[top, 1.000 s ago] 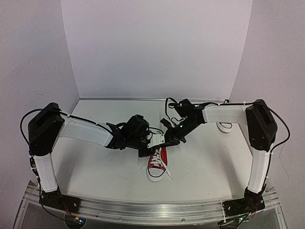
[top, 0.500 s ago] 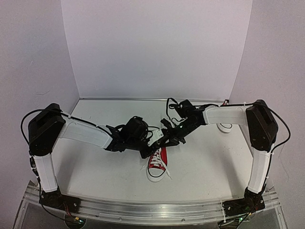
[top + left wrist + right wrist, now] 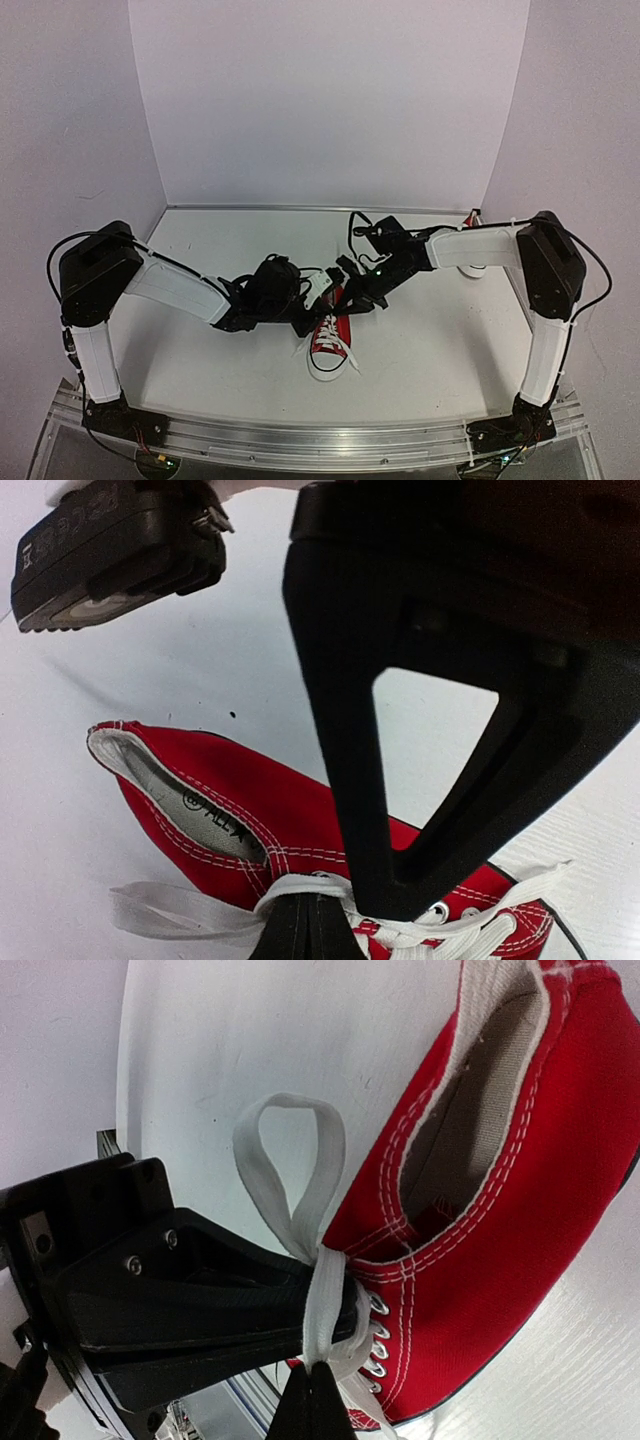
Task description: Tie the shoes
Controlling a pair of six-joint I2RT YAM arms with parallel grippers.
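The left arm [image 3: 180,285] rises from its base to a high elbow at the outer side. Its forearm slopes down and inward, and the right arm [image 3: 470,245] mirrors it, so the two wrists meet low over the middle of the tabletop [image 3: 430,350]. The left gripper [image 3: 305,922] and right gripper [image 3: 312,1392] come tip to tip, almost touching, with one red shoe [image 3: 330,342] directly beneath them. The shoe's heel opening sits under the fingertips, and its white toe cap points away from them toward the arm bases. In the left wrist view, the left gripper's jaws are pressed together to a single point at the eyelets, with a strand of white lace [image 3: 290,1150] running into that point. A flat loop of the lace trails off beside the gripper onto the tabletop. The right gripper's finger, with its triangular cut-out, crosses close in front of this camera and comes down onto the same spot. In the right wrist view, the right gripper's jaws are likewise squeezed into one tip. A band of lace drops straight into that tip, pinched, and an upright loop stands just beyond it beside the shoe's collar. The left gripper shows there as a black wedge coming in from the side, its tip against the wrapped lace. The shoe leans slightly and its lining is in view past both grippers.
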